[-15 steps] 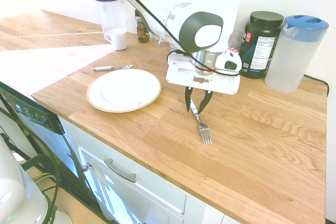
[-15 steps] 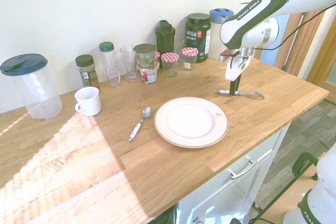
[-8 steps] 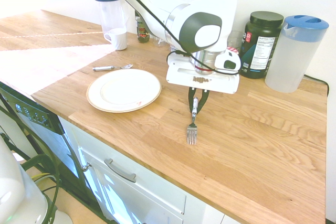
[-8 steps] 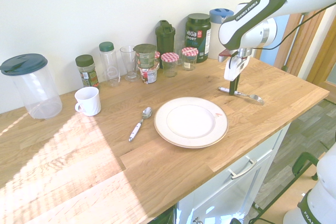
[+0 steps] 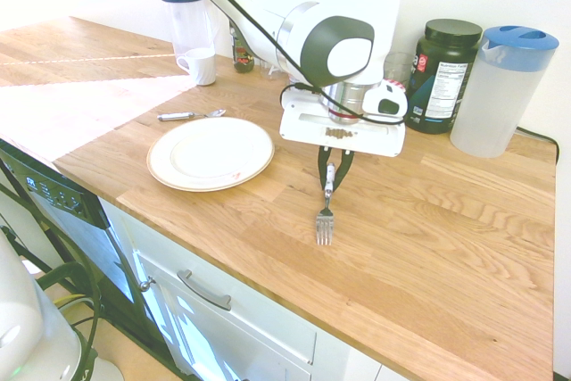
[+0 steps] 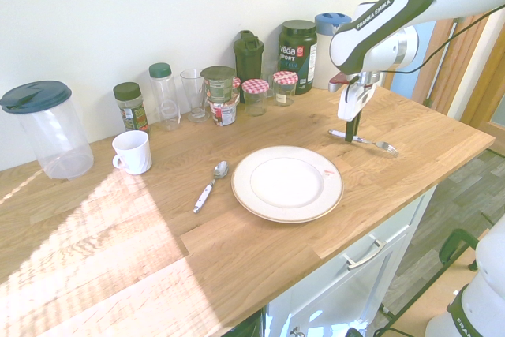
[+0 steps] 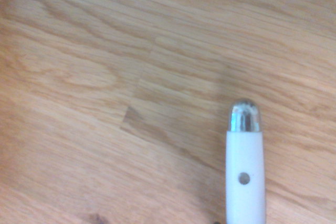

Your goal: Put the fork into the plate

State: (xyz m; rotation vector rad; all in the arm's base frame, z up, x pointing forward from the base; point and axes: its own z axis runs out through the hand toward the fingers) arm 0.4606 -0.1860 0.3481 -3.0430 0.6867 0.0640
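Gripping the fork (image 5: pixel 326 209) by its pale handle, the gripper (image 5: pixel 330 169) has its fingers clenched on the upper part of the handle, with the tines stretched out sideways over the wooden surface (image 5: pixel 446 220). In the second exterior view the fork (image 6: pixel 371 143) lies nearly level and just above the surface, its tines pointing away from the plate (image 6: pixel 287 183). Whether the tine tips are touching the wood or just clear of it cannot be told. The fork sits beside the plate (image 5: pixel 211 153), apart from it, on the side opposite the spoon (image 5: pixel 191 115).

The wrist view shows the handle's end (image 7: pixel 244 166), white with a small rivet and a rounded metal cap, over bare wood.

Judged from its look, the fork is light and stiff, with smooth metal and a slick handle, so it could pivot between the fingers if pinched at one narrow point. Holding it at the handle seems sound, since that leaves the tines free to go down onto the plate first.

Compared with a second ago, the fingers have closed on the handle and the fork has turned a little, staying nearly level; over the last half second little has changed.
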